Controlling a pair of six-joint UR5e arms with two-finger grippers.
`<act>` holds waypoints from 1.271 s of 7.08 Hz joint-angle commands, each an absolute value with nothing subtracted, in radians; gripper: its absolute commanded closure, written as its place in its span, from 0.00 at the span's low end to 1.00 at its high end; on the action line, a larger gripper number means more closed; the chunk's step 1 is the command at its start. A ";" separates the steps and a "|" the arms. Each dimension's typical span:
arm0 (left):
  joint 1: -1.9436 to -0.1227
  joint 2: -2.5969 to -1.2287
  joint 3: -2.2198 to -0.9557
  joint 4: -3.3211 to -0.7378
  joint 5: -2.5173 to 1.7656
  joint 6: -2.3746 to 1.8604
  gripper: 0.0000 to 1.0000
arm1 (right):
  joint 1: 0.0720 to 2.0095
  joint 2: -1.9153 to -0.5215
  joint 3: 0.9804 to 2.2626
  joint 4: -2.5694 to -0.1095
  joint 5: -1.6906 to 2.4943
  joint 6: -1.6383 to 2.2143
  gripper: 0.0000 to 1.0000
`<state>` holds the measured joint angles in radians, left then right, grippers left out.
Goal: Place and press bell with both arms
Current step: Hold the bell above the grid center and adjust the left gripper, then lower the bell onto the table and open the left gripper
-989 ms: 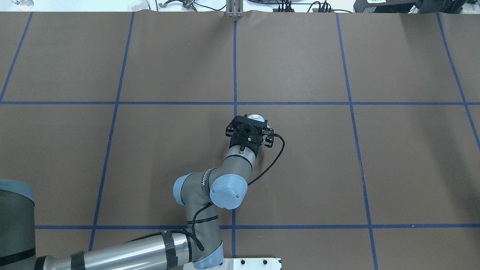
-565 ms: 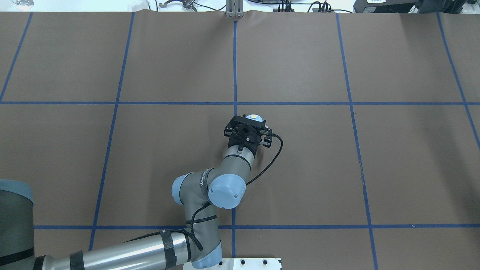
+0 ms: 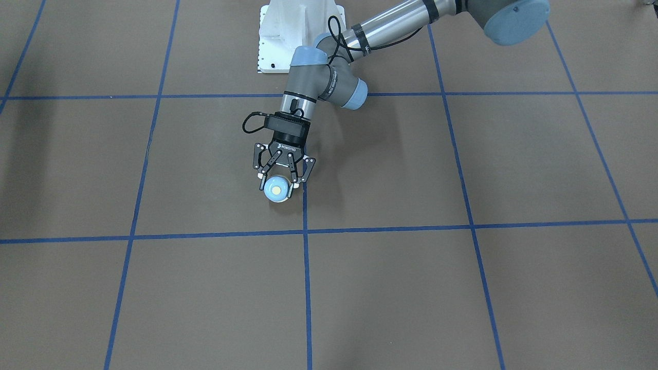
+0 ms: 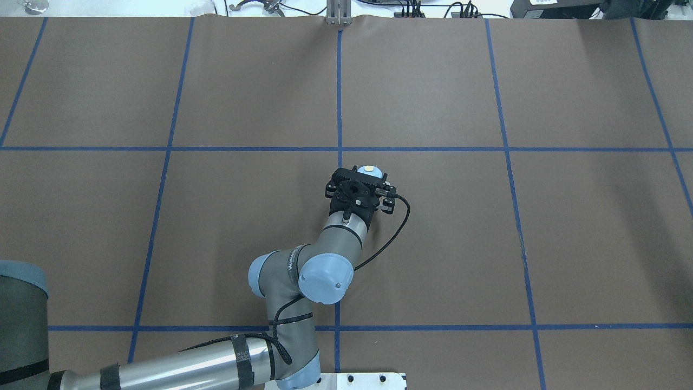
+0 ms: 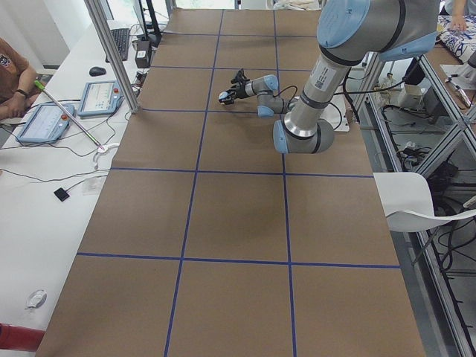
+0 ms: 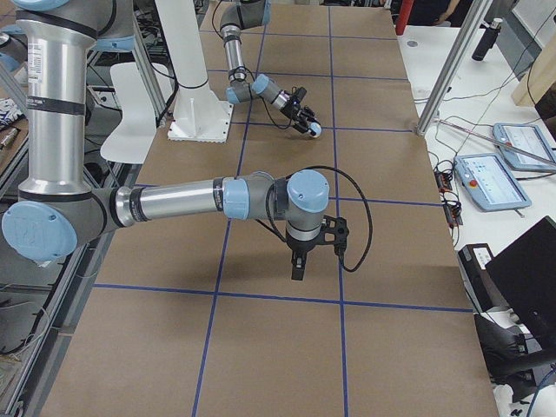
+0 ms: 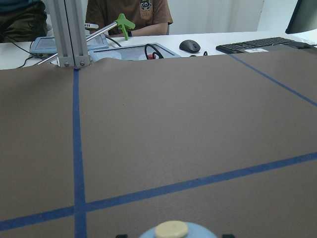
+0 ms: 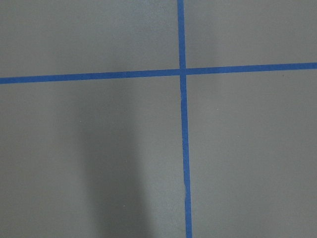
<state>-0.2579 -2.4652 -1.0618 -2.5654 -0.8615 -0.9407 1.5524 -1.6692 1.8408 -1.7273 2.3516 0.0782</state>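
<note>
a brown paper-covered table fills the scene, marked into large squares by blue tape lines. the left arm reaches from the near left corner of the overhead view to about the middle of the table, its elbow bent and its wrist angled forward and down. the right arm, seen only from the table's right end, stretches out level over the paper with its wrist turned straight down. the right gripper hangs above the table just short of a tape line; from that view i cannot tell whether its fingers are apart or together, and its own wrist camera shows only a tape crossing. the left gripper is clamped on the bell, one finger on either side of the light-blue dome. the bell sits upright low at the table's middle, just to the robot's right of the centre tape line and just short of a cross line. whether its base touches the paper i cannot tell. its cream button faces up.
</note>
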 commanded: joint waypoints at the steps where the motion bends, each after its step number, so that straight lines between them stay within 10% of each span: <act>1: -0.256 -2.461 -1.063 -2.585 -0.862 -0.942 0.15 | 1.551 -1.671 1.839 -1.727 2.352 0.078 0.00; 9: -0.487 -2.399 -1.204 -2.476 -1.194 -0.936 0.00 | 1.543 -1.631 1.845 -1.713 2.396 0.080 0.00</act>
